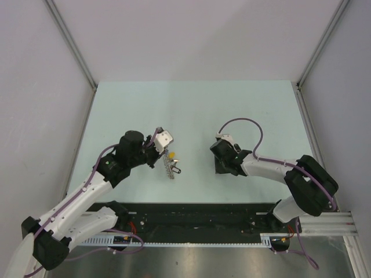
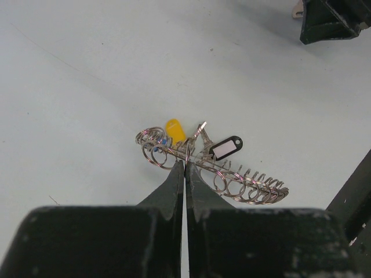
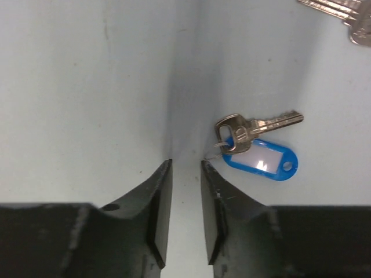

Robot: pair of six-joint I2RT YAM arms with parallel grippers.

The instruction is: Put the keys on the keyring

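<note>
Your left fingers point(image 2: 171, 185) are pressed together on a thin loop of the long silver wire keyring point(image 2: 211, 167), which carries a yellow plastic tag point(image 2: 175, 131) and a black plastic tag point(image 2: 226, 147). I judge this pinch steadies the keyring above the pale bench point(image 2: 87, 69) for loading. That arm reaches forward. Right of the keyring, your other arm points down. Its right fingers point(image 3: 159, 197) are slightly spread and empty, just beside a silver key with a blue plastic tag point(image 3: 258, 147) lying flat.

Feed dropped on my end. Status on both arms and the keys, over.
Left fingers shut on keyring, yellow tag and black tag on it. Right fingers slightly apart, empty. Blue-tagged key loose beside them. Nothing seen blocking.
</note>
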